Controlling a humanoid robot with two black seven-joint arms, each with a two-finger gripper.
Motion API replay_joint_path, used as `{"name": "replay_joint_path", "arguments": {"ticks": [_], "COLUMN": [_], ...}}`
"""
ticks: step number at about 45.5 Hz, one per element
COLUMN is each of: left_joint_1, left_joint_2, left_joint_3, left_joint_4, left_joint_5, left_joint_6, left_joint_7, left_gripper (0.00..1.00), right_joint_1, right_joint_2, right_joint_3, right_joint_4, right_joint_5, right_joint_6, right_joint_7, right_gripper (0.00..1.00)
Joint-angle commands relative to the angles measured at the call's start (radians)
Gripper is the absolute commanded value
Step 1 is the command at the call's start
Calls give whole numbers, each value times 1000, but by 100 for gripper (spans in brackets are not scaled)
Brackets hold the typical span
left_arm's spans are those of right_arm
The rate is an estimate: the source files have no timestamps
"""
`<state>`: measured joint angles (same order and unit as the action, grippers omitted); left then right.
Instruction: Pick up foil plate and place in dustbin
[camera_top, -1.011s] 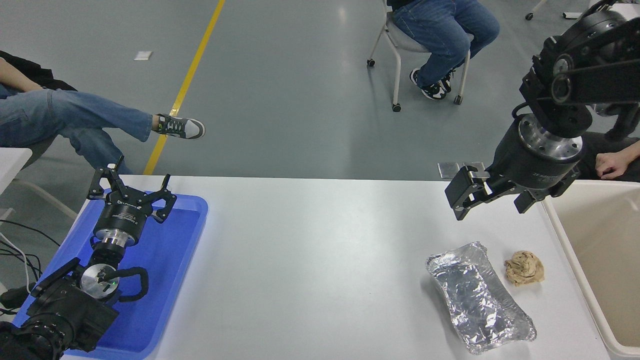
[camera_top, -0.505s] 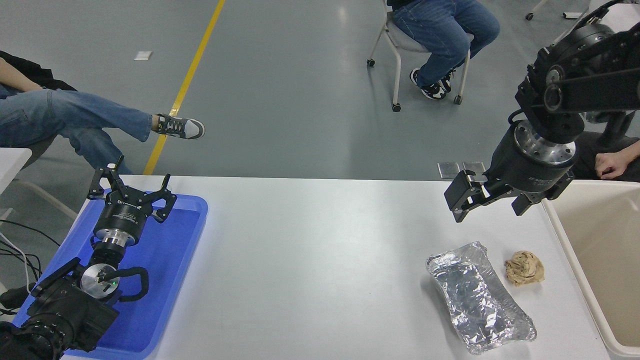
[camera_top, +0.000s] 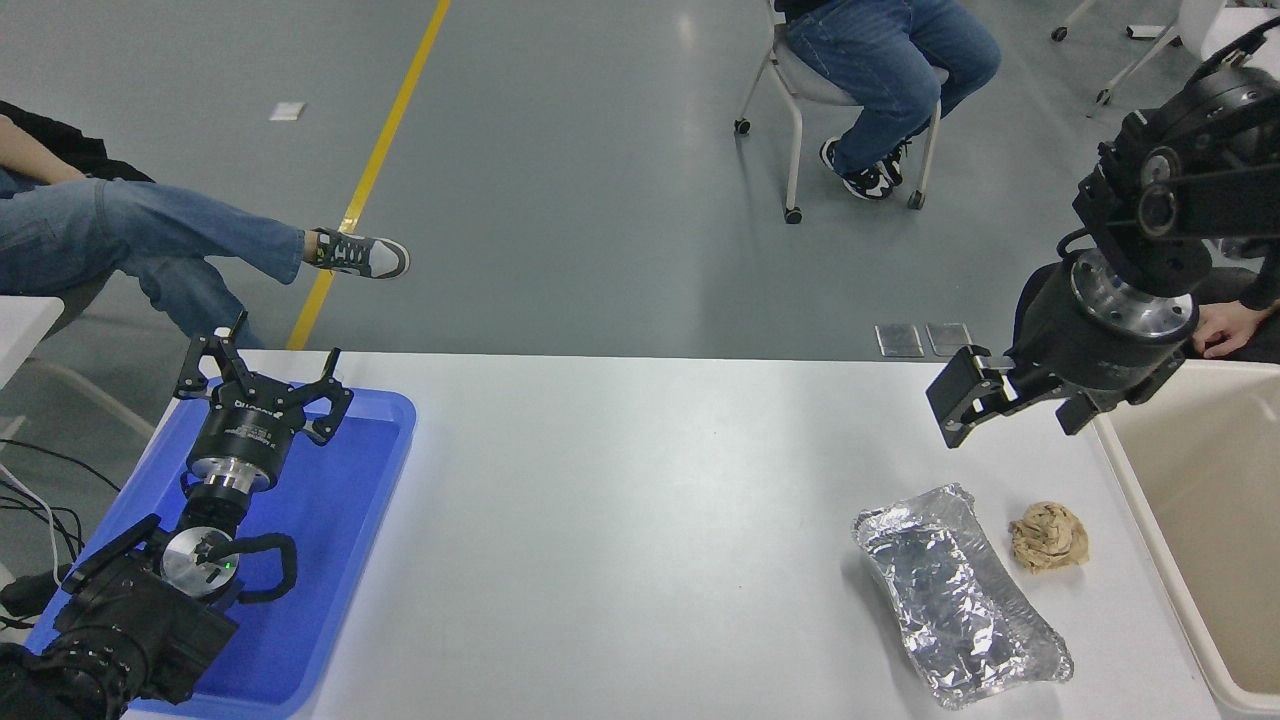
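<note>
Since the earlier frame the right gripper (camera_top: 1015, 415) has shifted to the right, toward the bin (camera_top: 1120, 470), and now hangs above the table (camera_top: 640, 500) near its far right edge. Its fingers are spread apart and hold nothing. One black finger (camera_top: 960, 405) projects to the left of the wrist body; the other sits at the body's right, just beside the bin rim.

The foil plate (camera_top: 955, 595) lies flat on the table, nearer the camera than the gripper and slightly to its left, well apart from it. The plate is untouched, its long axis running diagonally from upper left to lower right. A paper ball (camera_top: 1048, 537) lies just beside the plate's far right end, directly below the gripper in the picture and apart from it.

The bin stands to the right of the gripper, cut off by the picture's edge.

The left gripper (camera_top: 262, 385) is parked far to the left over a blue tray (camera_top: 330, 560), fingers spread, empty.

A person's hand (camera_top: 1220, 328) rests beyond the bin, behind the right arm.
</note>
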<state>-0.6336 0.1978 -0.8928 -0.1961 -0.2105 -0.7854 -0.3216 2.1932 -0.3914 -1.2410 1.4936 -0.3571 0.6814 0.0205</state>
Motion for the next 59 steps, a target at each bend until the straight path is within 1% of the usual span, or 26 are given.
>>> {"name": "replay_joint_path", "arguments": {"ticks": [1, 6, 11, 15, 35, 46, 59], "left_joint_1": [0, 0, 0, 0, 0, 0, 0], "left_joint_2": [0, 0, 0, -1, -1, -3, -3], "left_joint_3": [0, 0, 0, 0, 0, 0, 0], "left_joint_4": [-2, 1, 1, 1, 1, -2, -2], "left_joint_5": [0, 0, 0, 0, -1, 0, 0], "left_joint_6": [0, 0, 0, 0, 0, 0, 0], "left_joint_7": [1, 1, 1, 1, 0, 1, 1], "left_gripper": [100, 100, 100, 100, 100, 100, 100], "right_joint_1": [-131, -254, -338, -423, -711, -765, -874], "right_joint_2": [-98, -136, -149, -159, -152, -156, -115], "right_joint_3": [54, 116, 126, 161, 333, 396, 434], "right_joint_4": [-44, -102, -164, -211, -369, -375, -461], "right_joint_5": [-112, -206, -307, -344, -404, -418, -424], "right_joint_6": [-32, -92, -108, -129, -155, -163, -215], "right_joint_7": [2, 1, 2, 2, 1, 1, 1], "right_gripper": [100, 100, 100, 100, 100, 100, 100]}}
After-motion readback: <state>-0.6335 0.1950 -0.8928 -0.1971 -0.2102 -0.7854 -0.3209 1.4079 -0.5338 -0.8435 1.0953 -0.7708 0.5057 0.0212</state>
